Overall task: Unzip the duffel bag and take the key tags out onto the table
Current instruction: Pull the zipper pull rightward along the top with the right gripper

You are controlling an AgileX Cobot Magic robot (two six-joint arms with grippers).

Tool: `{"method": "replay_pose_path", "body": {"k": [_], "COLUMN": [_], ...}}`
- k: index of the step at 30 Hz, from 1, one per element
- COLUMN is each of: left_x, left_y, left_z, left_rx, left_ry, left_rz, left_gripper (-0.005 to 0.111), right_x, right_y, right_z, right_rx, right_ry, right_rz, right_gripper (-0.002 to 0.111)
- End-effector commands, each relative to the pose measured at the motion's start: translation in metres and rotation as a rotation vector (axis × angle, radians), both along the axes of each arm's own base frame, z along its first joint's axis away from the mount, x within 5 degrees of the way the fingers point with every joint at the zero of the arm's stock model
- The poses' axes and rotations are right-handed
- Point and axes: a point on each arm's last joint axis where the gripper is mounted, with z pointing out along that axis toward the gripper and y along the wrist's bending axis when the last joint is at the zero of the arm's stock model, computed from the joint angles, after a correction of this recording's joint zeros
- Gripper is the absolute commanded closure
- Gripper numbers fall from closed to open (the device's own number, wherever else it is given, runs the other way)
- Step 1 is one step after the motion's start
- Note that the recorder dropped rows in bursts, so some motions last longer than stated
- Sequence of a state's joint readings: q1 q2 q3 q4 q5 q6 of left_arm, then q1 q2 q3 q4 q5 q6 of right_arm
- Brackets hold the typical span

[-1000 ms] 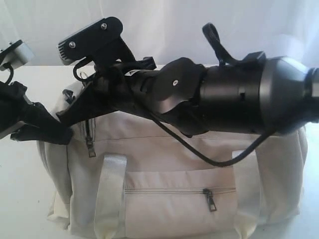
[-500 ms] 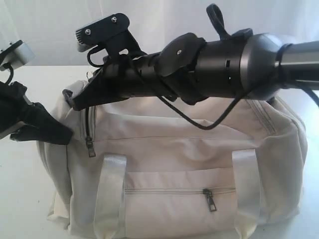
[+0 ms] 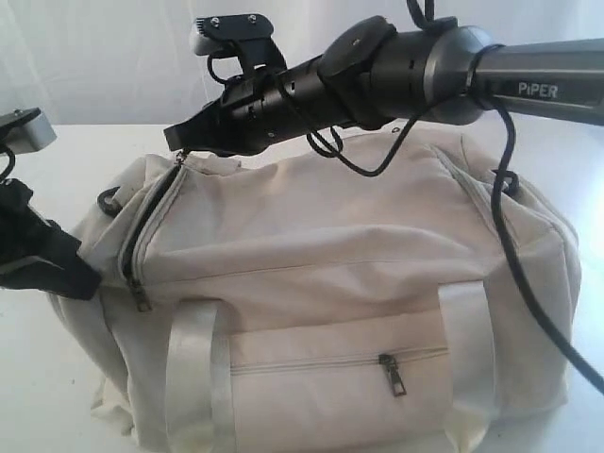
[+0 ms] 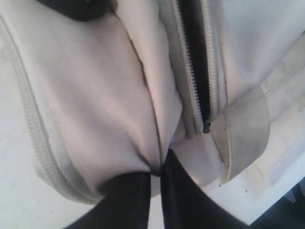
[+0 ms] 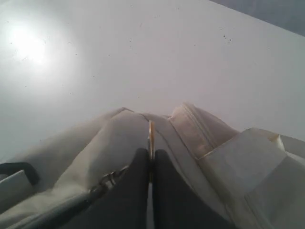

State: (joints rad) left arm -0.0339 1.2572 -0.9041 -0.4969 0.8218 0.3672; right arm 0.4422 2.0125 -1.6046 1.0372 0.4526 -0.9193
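Between right jaws, gold zip pull [image 5: 151,136]

Cream duffel bag [image 3: 330,236] upright on white table [image 3: 38,377], end zipper [image 3: 151,212] part-open (front pocket [image 3: 330,377] zipped).

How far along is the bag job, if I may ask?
The zipper on the duffel bag already gapes at one end. The left gripper pinches the bag's end fabric while the right gripper pinches the zipper pull. Remaining: the rest of the zipper, then the key tags, none visible.
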Motion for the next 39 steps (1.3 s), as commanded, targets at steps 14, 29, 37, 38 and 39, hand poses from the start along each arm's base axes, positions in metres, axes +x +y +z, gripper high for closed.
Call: {"method": "replay_pose_path", "body": {"k": [14, 29, 37, 38, 39], "left_x": [-0.002, -0.003, -0.001, 0.000, 0.001], "left_y": [0.008, 0.008, 0.008, 0.008, 0.008], "left_z": [-0.017, -0.017, -0.017, -0.016, -0.016], "left_rx": [0.099, 0.108, 0.104, 0.100, 0.099], "left_ry": [0.173, 0.181, 0.158, 0.146, 0.135], "left_rz": [-0.006, -0.012, 0.002, 0.009, 0.015], "left_gripper": [0.107, 0.107, 0.107, 0.107, 0.107], "right_x": [0.055, 0.052, 0.046, 0.045, 0.044], "right_y": [-0.062, -0.077, -0.087, -0.087, -0.086], "right_z": [-0.017, -0.009, -0.003, -0.001, 0.000], "right_rx": [0.005, -0.100, -0.114, -0.110, -0.106], "right_ry": [-0.011, 0.000, 0.065, 0.066, 0.074], "right_rz": [-0.205, -0.195, -0.204, -0.201, -0.194], "right_gripper": [0.108, 0.108, 0.108, 0.108, 0.108]}}
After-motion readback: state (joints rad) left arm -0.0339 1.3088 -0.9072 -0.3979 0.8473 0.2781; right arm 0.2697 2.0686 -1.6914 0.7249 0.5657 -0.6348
